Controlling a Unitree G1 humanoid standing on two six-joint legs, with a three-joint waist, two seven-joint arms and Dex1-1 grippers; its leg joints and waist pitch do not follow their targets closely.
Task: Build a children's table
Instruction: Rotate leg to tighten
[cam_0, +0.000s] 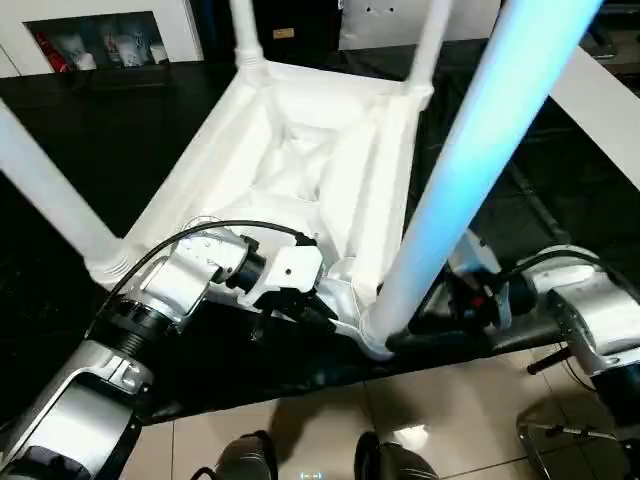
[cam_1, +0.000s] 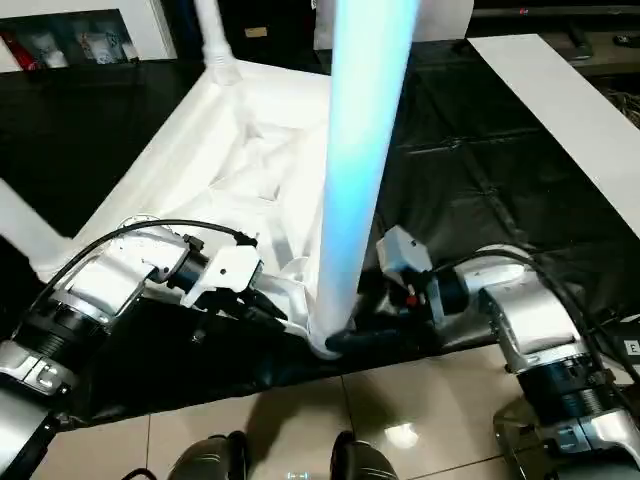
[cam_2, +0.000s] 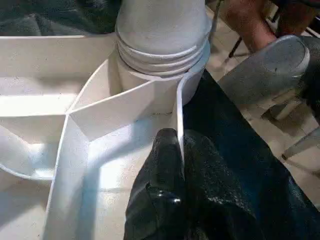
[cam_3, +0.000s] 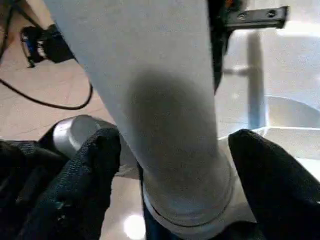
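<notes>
The white children's table top (cam_0: 300, 150) lies upside down on the black cover, ribbed underside up. Three legs stand in its corner sockets: one at the left (cam_0: 50, 190) and two at the far side (cam_0: 243, 30) (cam_0: 430, 40). A fourth leg (cam_0: 470, 150) rises from the near corner socket (cam_2: 160, 45). My left gripper (cam_2: 180, 145) is shut on the top's thin rim wall (cam_2: 178, 100) just beside that socket. My right gripper (cam_3: 175, 145) grips the base of the near leg (cam_3: 165, 100), one black finger (cam_3: 90, 165) on each side.
The black cover (cam_0: 560, 180) ends just in front of the near corner, above a tiled floor (cam_0: 450, 400). A long white board (cam_1: 560, 100) lies at the right. A white shelf with small items (cam_0: 100, 40) stands at the back left. My feet (cam_0: 250, 460) are below.
</notes>
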